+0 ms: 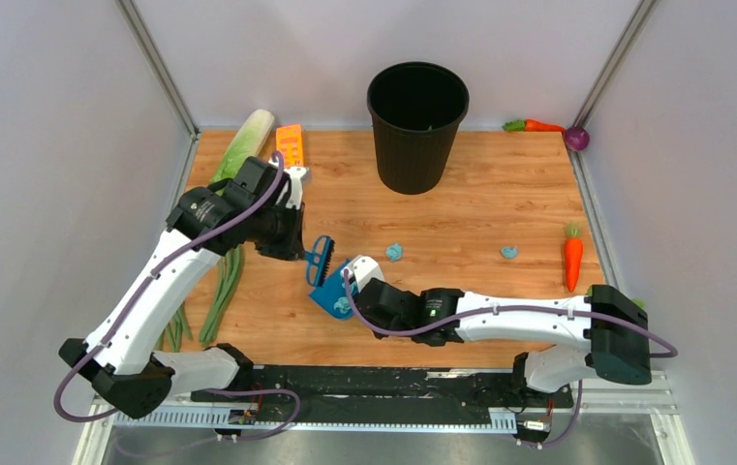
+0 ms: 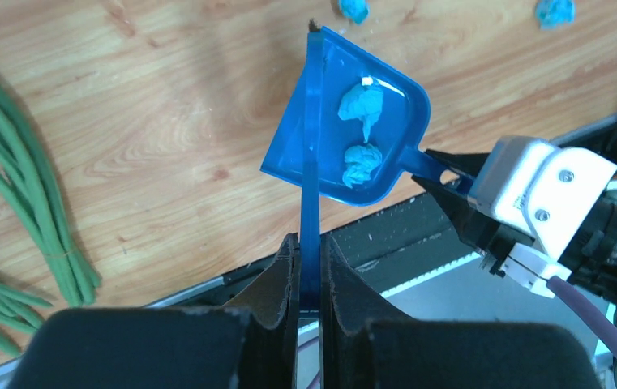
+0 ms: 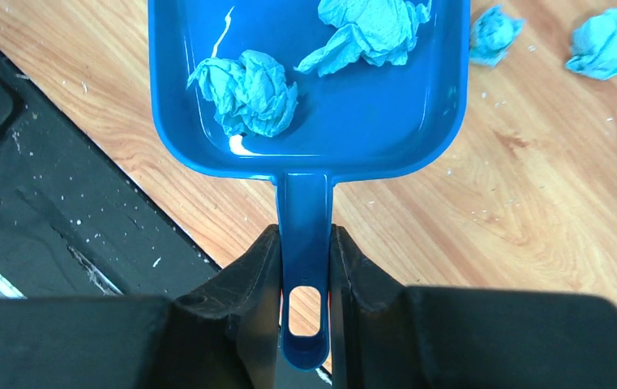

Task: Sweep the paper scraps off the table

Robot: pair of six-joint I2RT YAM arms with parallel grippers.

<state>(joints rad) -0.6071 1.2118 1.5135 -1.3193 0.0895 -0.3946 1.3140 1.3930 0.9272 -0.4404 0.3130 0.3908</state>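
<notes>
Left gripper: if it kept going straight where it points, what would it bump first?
Probably the dustpan. The left gripper holds the brush, which points across the pan's open side, with the table behind. Depth is hard to judge.

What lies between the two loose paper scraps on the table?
Nothing: in the top view, only bare table separates the left scrap from the right scrap.
</notes>
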